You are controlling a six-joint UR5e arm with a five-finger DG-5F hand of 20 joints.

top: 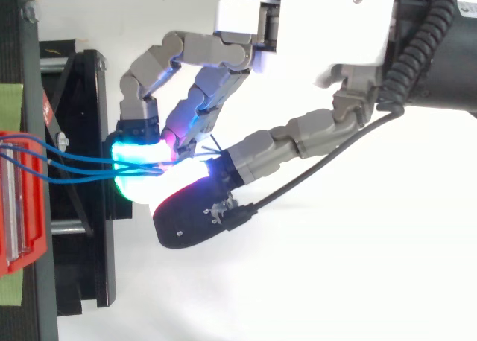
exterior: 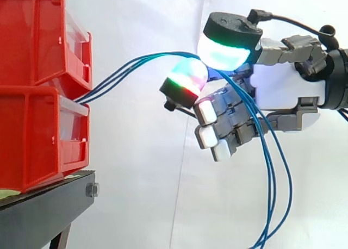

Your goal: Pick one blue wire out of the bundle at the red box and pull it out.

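Pads of mine, glowing green-white and red, are pressed together in the upper middle of the side view. The blue wires run straight into the nip between them, so my hand is clamped on the wires, with the other fingers curled loosely below. In the top view I count 3 strands reaching the pads, but whether the pinch has 1 of them or all 3 I cannot tell, since they merge where the pads meet. Past the pinch the strands cross my palm and hang in long loops toward the lower right of the side view. Leftward they arch down and vanish into the gap between 2 stacked bins, the upper red bin and the lower red bin, which sit on the black stand at lower left. My hand is near the bins but apart from them. I judge the grasp made and the pull to be the step in hand. The next move calls for drawing back toward the right of the frame with the pinch firm. If more than 1 strand is caught, I would have to loosen and reselect, or the whole bundle comes along.
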